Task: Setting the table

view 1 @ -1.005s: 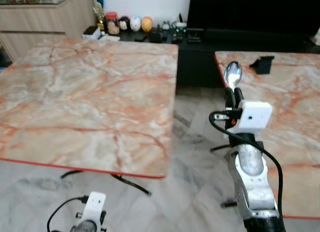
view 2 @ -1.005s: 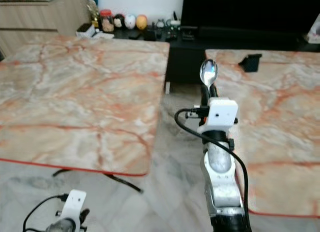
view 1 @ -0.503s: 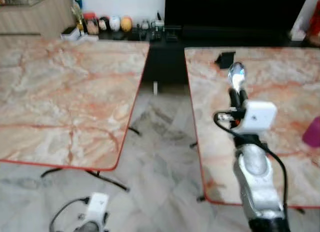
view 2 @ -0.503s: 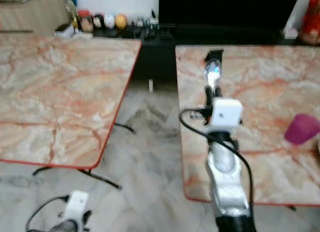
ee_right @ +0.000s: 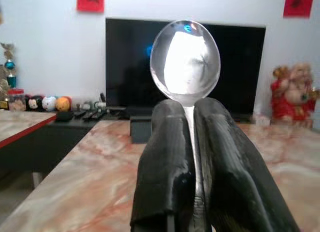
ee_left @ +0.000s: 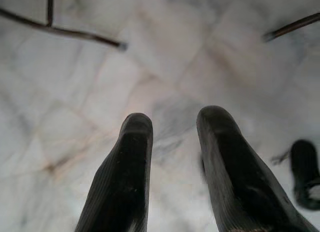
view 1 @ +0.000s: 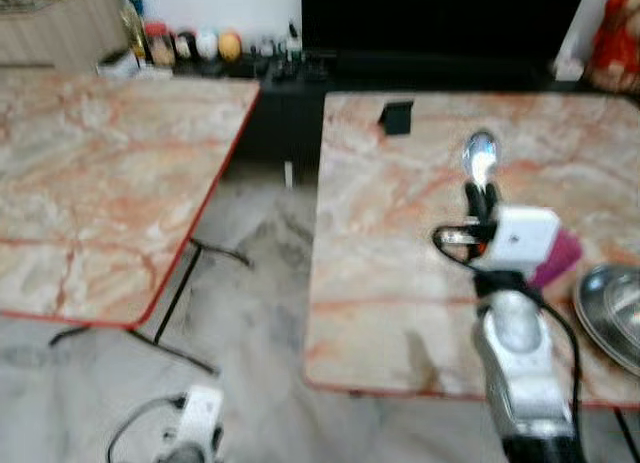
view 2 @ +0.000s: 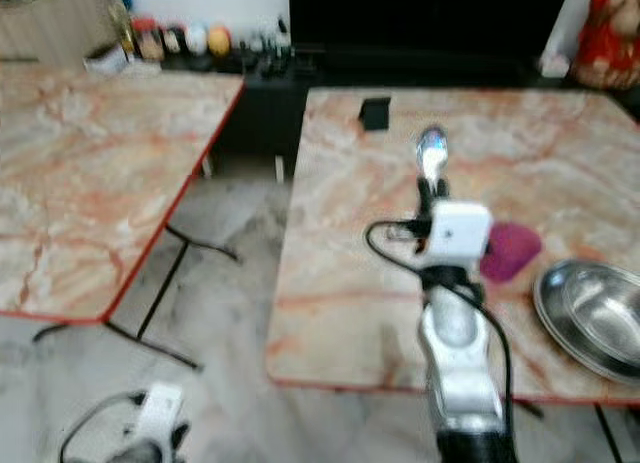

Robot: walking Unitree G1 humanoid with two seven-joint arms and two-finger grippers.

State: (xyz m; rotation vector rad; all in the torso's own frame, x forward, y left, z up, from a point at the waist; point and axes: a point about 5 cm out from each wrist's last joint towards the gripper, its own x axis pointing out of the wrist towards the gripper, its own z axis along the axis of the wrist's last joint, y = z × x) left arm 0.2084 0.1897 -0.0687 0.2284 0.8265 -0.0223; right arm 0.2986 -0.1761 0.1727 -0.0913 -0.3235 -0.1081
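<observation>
Over the right-hand marble table [view 2: 340, 273] the right gripper [view 2: 432, 188] clamped a spoon [view 2: 432, 153] upright, not yet set down; a steel plate [view 2: 590, 318] and purple cup [view 2: 510, 251] were already placed (blurry). Left gripper [ee_left: 172, 142] hung idle, fingers apart. Versus earlier frames, the view had swung right, revealing the plate.
</observation>
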